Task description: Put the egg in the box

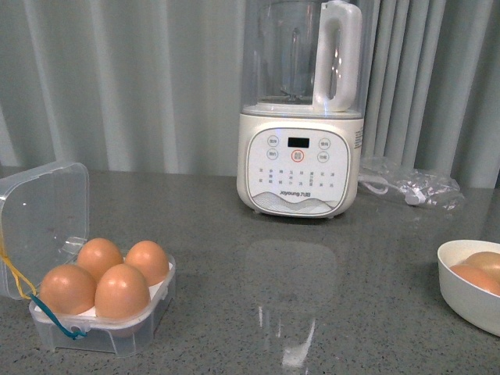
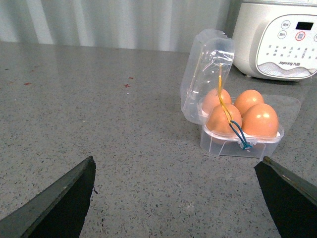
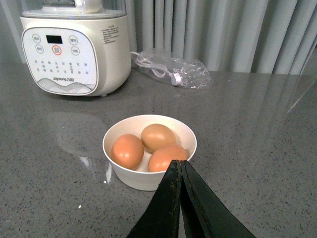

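Our closed right gripper [image 3: 177, 163] points at the nearest egg [image 3: 161, 156] in the bowl [image 3: 143, 181] by the right edge of the worktop [image 1: 328, 312], while our spread left gripper [image 2: 177, 161] faces the full box [image 2: 208, 64].

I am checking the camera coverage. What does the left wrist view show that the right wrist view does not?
Only left wrist: the clear box holding four eggs, lid open, and the left fingers spread apart. Only right wrist: the white bowl with three eggs, a plastic bag, the right fingers closed together. Both: the white blender, grey counter, curtain.
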